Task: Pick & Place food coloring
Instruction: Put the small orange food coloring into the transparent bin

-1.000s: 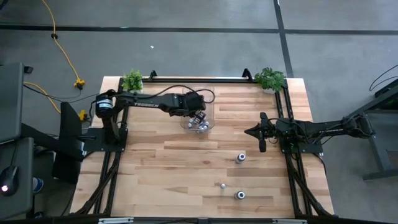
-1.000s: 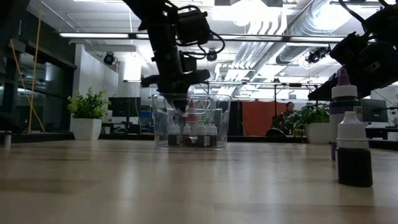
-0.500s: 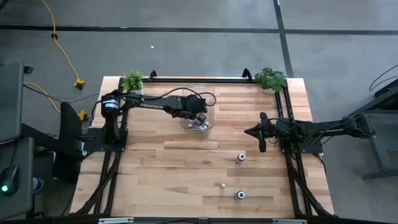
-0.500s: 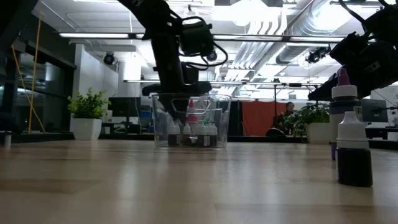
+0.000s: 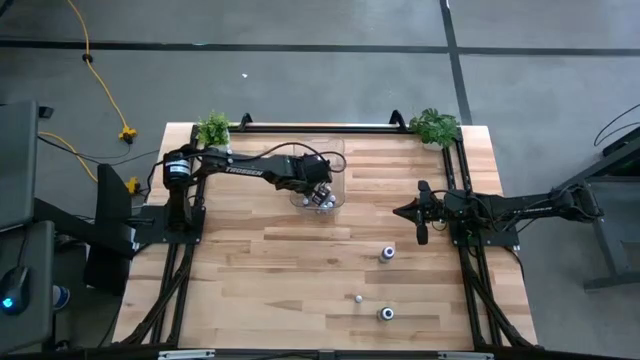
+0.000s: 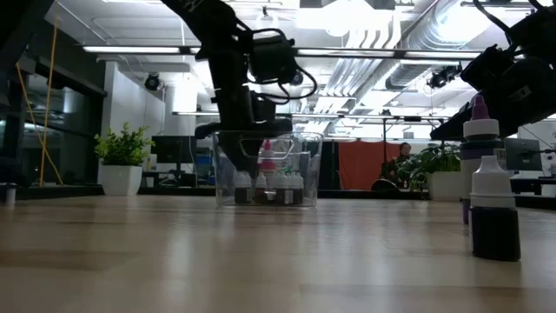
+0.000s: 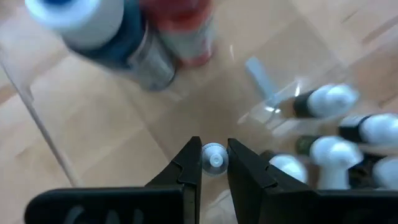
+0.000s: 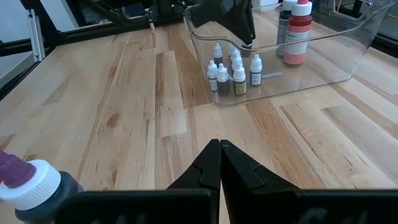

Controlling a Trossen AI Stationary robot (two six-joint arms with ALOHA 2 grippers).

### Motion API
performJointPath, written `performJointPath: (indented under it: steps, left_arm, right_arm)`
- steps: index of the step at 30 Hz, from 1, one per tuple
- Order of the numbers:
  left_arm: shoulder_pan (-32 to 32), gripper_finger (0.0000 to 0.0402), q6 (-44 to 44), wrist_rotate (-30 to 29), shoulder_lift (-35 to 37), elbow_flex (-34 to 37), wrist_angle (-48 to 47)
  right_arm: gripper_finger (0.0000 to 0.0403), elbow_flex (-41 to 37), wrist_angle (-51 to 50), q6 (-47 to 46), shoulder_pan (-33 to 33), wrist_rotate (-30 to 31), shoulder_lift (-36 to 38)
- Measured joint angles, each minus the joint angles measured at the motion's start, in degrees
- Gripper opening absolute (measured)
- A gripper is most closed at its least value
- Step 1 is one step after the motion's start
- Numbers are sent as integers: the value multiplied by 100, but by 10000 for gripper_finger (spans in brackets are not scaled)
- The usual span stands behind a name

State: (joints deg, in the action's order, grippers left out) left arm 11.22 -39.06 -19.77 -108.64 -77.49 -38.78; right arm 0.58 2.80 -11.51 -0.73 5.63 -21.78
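Inside the clear bin (image 8: pixel 323 59), only the wrist view shows the left gripper (image 7: pixel 214 163) pinching a tiny bottle (image 7: pixel 214 157).

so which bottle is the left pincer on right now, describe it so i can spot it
Start at the clear plastic bin at the table's far middle, where the left arm reaches in. Inside, the left pincer has its fingers on either side of one tiny white-capped bottle. It stands apart from the white-capped cluster and is far smaller than the red bottle.
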Motion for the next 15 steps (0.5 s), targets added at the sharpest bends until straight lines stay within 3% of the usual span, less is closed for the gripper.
performJointPath:
  steps: [15]
  left_arm:
    - [-2,47,4,58,13,346,203]
  right_arm:
    - [0,0,-1,0,1,0,1]
